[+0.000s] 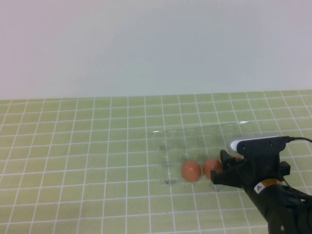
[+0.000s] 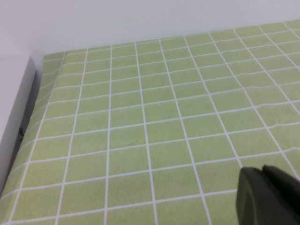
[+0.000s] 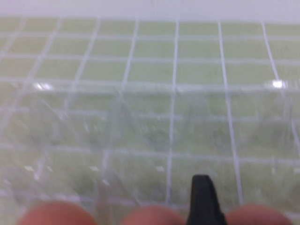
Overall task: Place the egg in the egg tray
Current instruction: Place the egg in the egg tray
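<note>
Toward the worktop's (image 1: pixel 73 146) right near corner we see the right gripper (image 1: pixel 229 168) over the egg tray (image 1: pixel 195 139); the egg (image 1: pixel 237 158) is beside it, grip unclear. The left gripper (image 2: pixel 267 197) hovers elsewhere, its state unclear.

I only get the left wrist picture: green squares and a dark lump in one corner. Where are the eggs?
Observer: The high view shows them. One egg and a second egg sit side by side along the near edge of the clear egg tray.
Visitor: Is that dark lump close to them?
Observer: No. That is the left end effector, and the high view does not show it at all. The right end effector is the one at the tray, just right of the second egg.
Visitor: Only two eggs?
Observer: A third egg peeks out behind the right end effector.
</note>
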Action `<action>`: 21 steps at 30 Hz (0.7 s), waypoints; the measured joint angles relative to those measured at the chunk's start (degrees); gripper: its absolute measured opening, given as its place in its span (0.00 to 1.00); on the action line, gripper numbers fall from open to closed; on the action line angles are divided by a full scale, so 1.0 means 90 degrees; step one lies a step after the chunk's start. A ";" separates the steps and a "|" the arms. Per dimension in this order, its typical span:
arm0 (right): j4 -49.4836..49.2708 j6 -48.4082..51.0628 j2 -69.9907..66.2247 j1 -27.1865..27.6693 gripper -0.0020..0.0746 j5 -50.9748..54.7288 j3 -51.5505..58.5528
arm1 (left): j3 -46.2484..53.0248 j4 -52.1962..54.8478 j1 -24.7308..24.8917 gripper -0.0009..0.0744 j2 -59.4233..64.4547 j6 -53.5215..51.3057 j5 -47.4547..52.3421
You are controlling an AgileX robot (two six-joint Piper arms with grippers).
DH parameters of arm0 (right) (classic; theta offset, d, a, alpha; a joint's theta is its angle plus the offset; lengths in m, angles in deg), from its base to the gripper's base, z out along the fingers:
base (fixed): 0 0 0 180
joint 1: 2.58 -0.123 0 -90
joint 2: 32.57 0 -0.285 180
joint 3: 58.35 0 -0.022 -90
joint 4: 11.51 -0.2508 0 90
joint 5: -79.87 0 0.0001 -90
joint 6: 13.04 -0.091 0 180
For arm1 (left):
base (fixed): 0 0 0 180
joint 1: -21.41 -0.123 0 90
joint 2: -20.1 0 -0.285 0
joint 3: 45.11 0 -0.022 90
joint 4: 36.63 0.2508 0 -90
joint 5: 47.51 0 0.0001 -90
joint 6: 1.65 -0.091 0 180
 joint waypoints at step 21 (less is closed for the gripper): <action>-0.0641 0.1940 0.3607 -0.0498 0.25 0.0784 0.0012 | 0.0000 0.0000 0.0000 0.01 0.0000 0.0000 0.0000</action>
